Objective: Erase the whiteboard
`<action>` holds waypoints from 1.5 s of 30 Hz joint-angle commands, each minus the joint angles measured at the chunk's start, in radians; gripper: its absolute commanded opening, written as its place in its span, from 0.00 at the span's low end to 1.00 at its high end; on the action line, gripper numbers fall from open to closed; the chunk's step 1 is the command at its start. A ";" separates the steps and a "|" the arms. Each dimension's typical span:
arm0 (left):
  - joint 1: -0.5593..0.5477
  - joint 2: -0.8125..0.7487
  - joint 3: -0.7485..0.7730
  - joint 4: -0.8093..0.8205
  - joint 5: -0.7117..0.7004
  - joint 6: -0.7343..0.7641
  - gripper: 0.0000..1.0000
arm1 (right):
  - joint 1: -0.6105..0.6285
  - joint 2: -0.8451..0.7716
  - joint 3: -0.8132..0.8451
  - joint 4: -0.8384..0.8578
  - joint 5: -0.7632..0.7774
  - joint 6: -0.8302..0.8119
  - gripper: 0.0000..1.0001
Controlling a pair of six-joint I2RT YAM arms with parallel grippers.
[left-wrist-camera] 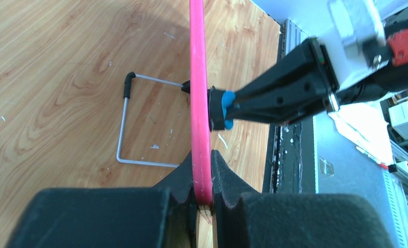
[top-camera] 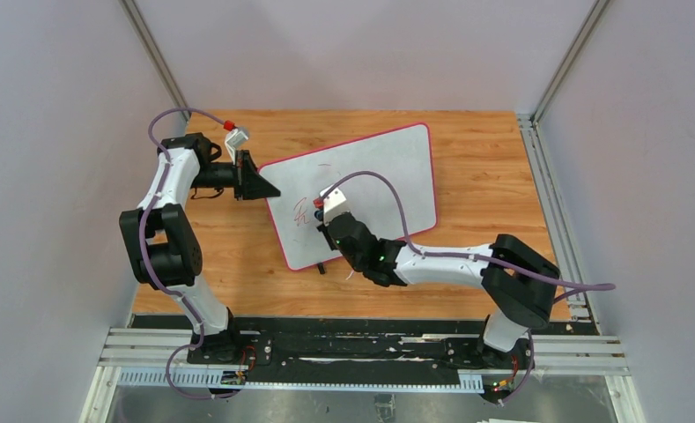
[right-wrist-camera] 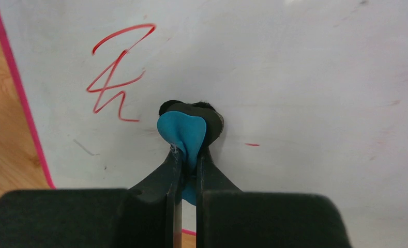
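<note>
The whiteboard (top-camera: pixel 374 176), white with a pink-red border, sits slanted on the wooden table. Red handwriting (top-camera: pixel 301 211) marks its near-left part, seen up close as a scribble (right-wrist-camera: pixel 116 67) with a small red dash (right-wrist-camera: pixel 252 144) to its right. My left gripper (top-camera: pixel 269 188) is shut on the board's left edge; the pink rim (left-wrist-camera: pixel 199 103) runs between its pads (left-wrist-camera: pixel 204 175). My right gripper (top-camera: pixel 328 220) is shut on a small blue eraser (right-wrist-camera: pixel 183 132), whose black felt is pressed against the white surface (right-wrist-camera: pixel 305 77) just right of the scribble. The left wrist view shows the eraser (left-wrist-camera: pixel 226 106) touching the board.
A wire stand (left-wrist-camera: pixel 124 124) with a black tip juts from the board's underside over the wooden table (top-camera: pixel 484 176). A small black foot (top-camera: pixel 321 267) shows at the board's near edge. Metal rails (top-camera: pixel 546 194) border the table on the right, and grey walls enclose it.
</note>
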 commanded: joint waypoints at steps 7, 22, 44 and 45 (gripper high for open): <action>-0.022 -0.028 -0.005 0.062 -0.084 0.120 0.00 | -0.026 -0.021 -0.059 -0.027 0.039 0.029 0.01; -0.022 -0.023 -0.003 0.061 -0.083 0.118 0.00 | -0.246 -0.220 -0.190 -0.063 -0.034 0.020 0.01; -0.022 -0.042 -0.014 0.061 -0.085 0.115 0.00 | 0.114 0.207 0.322 -0.078 -0.032 -0.066 0.01; -0.021 -0.044 -0.014 0.062 -0.085 0.116 0.00 | 0.101 0.199 0.313 -0.080 -0.026 -0.067 0.01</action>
